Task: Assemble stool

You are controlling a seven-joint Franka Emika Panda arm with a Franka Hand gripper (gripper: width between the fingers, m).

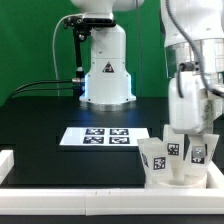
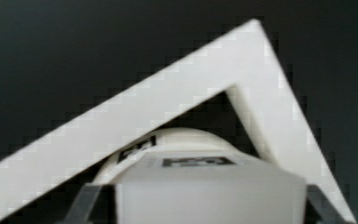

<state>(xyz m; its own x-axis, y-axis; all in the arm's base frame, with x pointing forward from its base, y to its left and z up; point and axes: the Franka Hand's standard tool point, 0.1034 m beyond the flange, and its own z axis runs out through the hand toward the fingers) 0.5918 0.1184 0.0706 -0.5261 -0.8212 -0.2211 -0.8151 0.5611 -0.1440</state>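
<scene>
The white stool parts stand in the front corner at the exterior view's right. Short chunky legs (image 1: 160,157) with black-and-white tags rise from the white seat (image 1: 186,178). My gripper (image 1: 191,136) hangs straight down over them, its fingers among the legs. In the wrist view my gripper (image 2: 211,208) has a white rounded leg (image 2: 194,150) with marker tags filling the gap between the grey fingers (image 2: 92,198). The jaws press on both its sides. The leg's lower end is hidden.
The marker board (image 1: 104,137) lies on the black table left of the stool parts. White border rails (image 1: 70,177) run along the front and meet in a corner (image 2: 247,60) just beyond the held leg. The robot base (image 1: 106,70) stands at the back.
</scene>
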